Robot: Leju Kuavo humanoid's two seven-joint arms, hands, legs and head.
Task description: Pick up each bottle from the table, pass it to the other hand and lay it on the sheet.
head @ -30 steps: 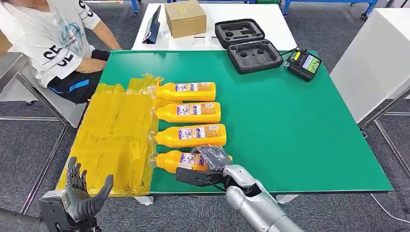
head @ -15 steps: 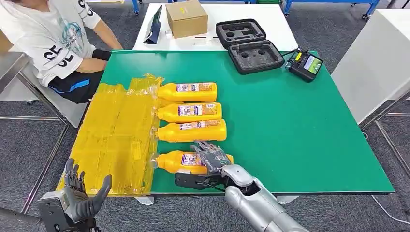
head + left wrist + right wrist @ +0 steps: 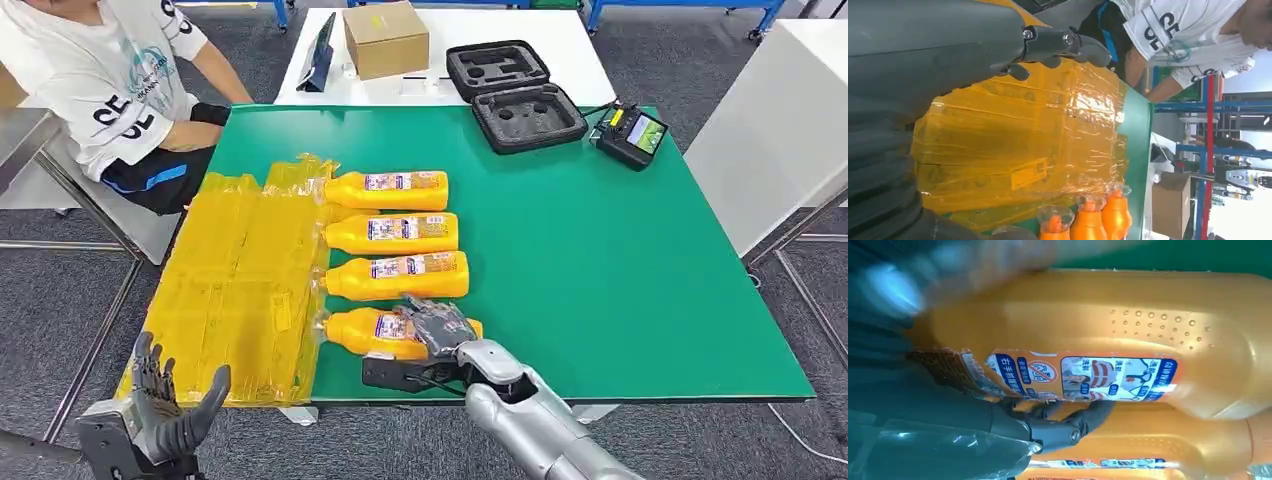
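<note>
Grey carpet is surrounding a green-topped table (image 3: 620, 260) that is filling the middle of the head view. Along its left side a crinkled yellow transparent plastic sheet (image 3: 235, 290) is lying flat, reaching down to the lower left of the frame. Four orange plastic bottles with printed labels are lying on their sides in a column just right of the sheet, caps pointing toward it: the top bottle (image 3: 387, 190), the second bottle (image 3: 392, 233), the third bottle (image 3: 396, 276) and the nearest bottle (image 3: 385, 333).

At lower centre the right robot hand (image 3: 440, 328) is lying over the nearest bottle's wide end, dark fingers draped on it; in the right wrist view a finger (image 3: 1083, 422) is curling beneath the labelled body, though whether the grasp is closed cannot be told. At the lower left corner the left robot hand (image 3: 165, 408) is hovering off the table edge, released, fingers spread and holding nothing.

Toward the top of the frame an open black foam-lined case (image 3: 512, 92) and a black handheld controller (image 3: 628, 132) are sitting on the table. A brown cardboard box (image 3: 384, 37) is resting on a white table beyond. A person in a white printed shirt (image 3: 105, 80) is sitting at upper left.
</note>
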